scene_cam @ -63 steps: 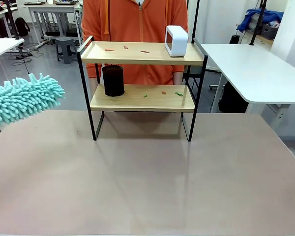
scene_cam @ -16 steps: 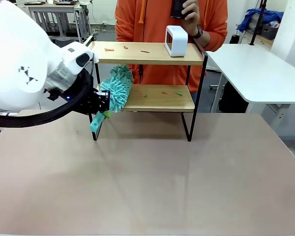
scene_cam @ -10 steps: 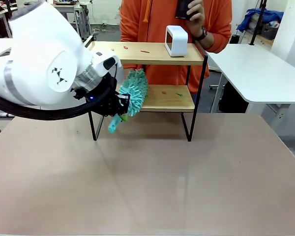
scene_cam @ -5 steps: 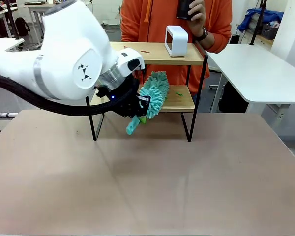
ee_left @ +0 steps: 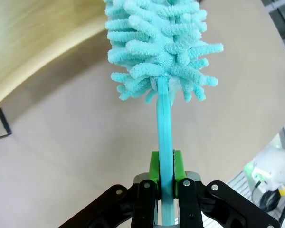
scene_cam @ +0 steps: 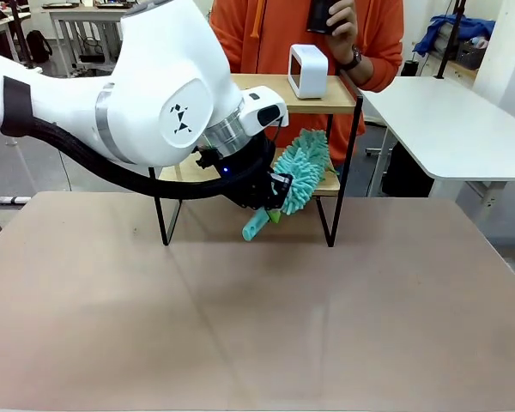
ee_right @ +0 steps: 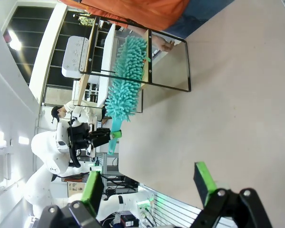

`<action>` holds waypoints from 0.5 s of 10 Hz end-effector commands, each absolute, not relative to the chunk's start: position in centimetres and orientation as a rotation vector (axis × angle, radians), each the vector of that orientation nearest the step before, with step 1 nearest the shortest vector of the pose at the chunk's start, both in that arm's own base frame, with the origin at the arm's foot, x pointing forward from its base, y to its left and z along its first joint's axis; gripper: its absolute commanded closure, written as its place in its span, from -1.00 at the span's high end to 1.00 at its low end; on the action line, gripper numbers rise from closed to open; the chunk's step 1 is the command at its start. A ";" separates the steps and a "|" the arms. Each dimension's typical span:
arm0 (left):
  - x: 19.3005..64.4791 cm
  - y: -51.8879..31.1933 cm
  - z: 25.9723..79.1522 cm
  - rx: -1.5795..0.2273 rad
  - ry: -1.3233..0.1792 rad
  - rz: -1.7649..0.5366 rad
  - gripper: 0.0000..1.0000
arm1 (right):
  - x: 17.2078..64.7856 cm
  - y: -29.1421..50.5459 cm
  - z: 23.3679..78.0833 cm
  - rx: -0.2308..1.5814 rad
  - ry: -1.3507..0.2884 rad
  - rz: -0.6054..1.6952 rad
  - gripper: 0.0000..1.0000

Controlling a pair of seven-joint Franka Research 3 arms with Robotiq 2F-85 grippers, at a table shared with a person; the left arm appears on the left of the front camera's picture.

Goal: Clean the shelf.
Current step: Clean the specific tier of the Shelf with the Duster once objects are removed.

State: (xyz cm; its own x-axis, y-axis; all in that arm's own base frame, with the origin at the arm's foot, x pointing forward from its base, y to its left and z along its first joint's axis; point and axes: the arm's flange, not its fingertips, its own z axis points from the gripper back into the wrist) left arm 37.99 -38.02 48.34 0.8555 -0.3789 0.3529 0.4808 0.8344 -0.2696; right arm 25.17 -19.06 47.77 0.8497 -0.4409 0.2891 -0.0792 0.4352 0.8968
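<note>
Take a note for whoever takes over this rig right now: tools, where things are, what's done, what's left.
Left tool: shut on the duster handle.
Right tool: open, empty, away from the shelf.
Shelf: at the far side of the table. The duster head is at the right end of its lower board. A white box is on the top board.
Person's hand holds a dark cup behind the shelf.
Done: lower board is being dusted; can't tell if it's clean.
Left: top board, including under the box.

The left gripper (scene_cam: 275, 206) clamps the handle of a teal duster (scene_cam: 305, 167), its fluffy head over the right end of the shelf's (scene_cam: 335, 101) lower board. A white box (scene_cam: 308, 71) stands on top. Behind, a person's hand (scene_cam: 336, 19) holds a black cup (scene_cam: 318, 13).
</note>
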 end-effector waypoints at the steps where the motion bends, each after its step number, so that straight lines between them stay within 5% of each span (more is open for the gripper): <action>1: 36.6 -36.3 49.3 -0.369 -0.240 -0.568 -0.75 | 25.5 -19.0 47.9 1.122 -0.564 -0.221 1.00; 5: 30.8 -29.6 51.3 -0.322 -0.195 -0.667 -0.75 | 25.5 -19.0 47.9 1.122 -0.564 -0.221 1.00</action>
State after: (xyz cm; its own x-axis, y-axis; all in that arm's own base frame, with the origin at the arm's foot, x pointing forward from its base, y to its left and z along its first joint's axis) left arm 32.50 -32.84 51.09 0.7698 -0.5751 0.2769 0.6355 0.7311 -0.2482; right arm 25.17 -19.06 47.77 0.8499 -0.4408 0.2889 -0.0792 0.4351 0.8969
